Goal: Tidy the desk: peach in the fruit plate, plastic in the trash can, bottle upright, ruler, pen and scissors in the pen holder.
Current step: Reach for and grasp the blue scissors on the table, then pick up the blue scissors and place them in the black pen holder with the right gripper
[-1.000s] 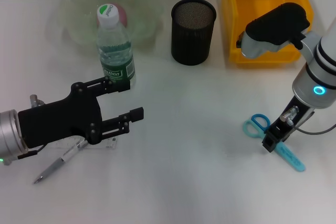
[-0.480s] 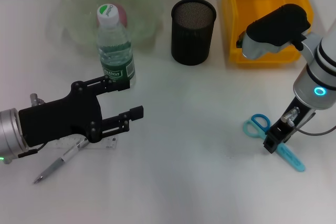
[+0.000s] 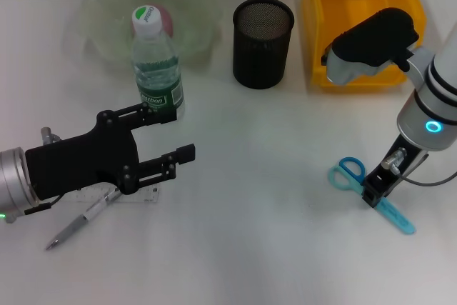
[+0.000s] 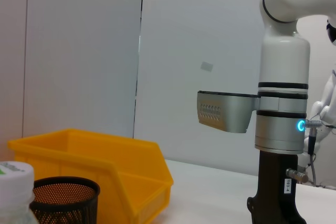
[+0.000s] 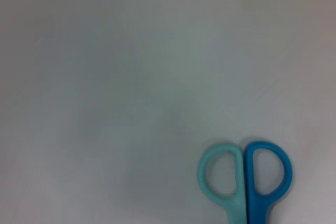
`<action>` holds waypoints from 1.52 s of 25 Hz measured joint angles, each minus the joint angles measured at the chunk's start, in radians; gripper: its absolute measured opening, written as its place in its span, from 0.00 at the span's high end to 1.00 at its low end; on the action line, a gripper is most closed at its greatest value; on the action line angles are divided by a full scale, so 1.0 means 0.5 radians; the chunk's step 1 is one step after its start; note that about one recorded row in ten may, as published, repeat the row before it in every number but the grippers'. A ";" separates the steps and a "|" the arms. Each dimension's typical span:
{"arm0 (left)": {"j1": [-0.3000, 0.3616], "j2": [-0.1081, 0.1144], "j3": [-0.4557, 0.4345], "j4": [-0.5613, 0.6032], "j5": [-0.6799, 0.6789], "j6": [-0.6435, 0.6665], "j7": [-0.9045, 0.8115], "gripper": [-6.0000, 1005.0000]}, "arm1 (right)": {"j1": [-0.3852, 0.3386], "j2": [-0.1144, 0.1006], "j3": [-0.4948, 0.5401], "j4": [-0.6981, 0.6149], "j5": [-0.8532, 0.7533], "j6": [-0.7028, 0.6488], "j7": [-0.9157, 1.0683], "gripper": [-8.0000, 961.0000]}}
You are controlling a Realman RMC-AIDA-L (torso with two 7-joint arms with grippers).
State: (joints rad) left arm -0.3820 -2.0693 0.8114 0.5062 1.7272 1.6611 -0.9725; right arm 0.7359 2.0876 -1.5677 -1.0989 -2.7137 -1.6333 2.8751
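Scissors [image 3: 371,194] with blue and teal handles lie flat on the white table [image 3: 271,248], near its right side, well apart from the black mesh pen holder [image 3: 263,33] standing farther back at centre. The right gripper [image 3: 375,194] is down on them, just behind the handle loops, at the start of the blades; whether its jaws have closed on the scissors cannot be told. The right wrist view shows only the two loops side by side, so the blades are shut.

To do this pickup well, the jaws should likely pinch across the narrow neck, then lift straight up and tip the scissors point-down before lowering them into the holder's open mouth.

The left gripper [image 3: 171,137] hovers at the table's left with jaws spread, beside the upright bottle [image 3: 157,69] and above the pen [image 3: 82,219] and clear ruler [image 3: 139,194].
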 joint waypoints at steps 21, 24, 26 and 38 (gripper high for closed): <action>0.006 0.000 0.000 -0.003 -0.020 -0.003 0.028 0.32 | -0.192 -0.004 0.007 -0.307 0.096 0.145 -0.022 0.78; 0.008 0.000 -0.002 -0.003 -0.024 -0.004 0.030 0.32 | -0.256 -0.006 0.014 -0.407 0.124 0.180 -0.030 0.78; 0.009 0.000 -0.003 -0.003 -0.024 -0.004 0.030 0.32 | -0.296 -0.006 0.015 -0.468 0.142 0.205 -0.039 0.78; 0.026 0.000 -0.055 -0.003 -0.025 -0.006 0.053 0.32 | -0.538 -0.007 0.101 -0.685 0.486 0.460 -0.258 0.78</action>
State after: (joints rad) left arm -0.3690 -2.0693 0.7842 0.5046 1.7148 1.6581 -0.9461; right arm 0.4667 2.0842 -1.5174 -1.4413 -2.4707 -1.4033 2.7462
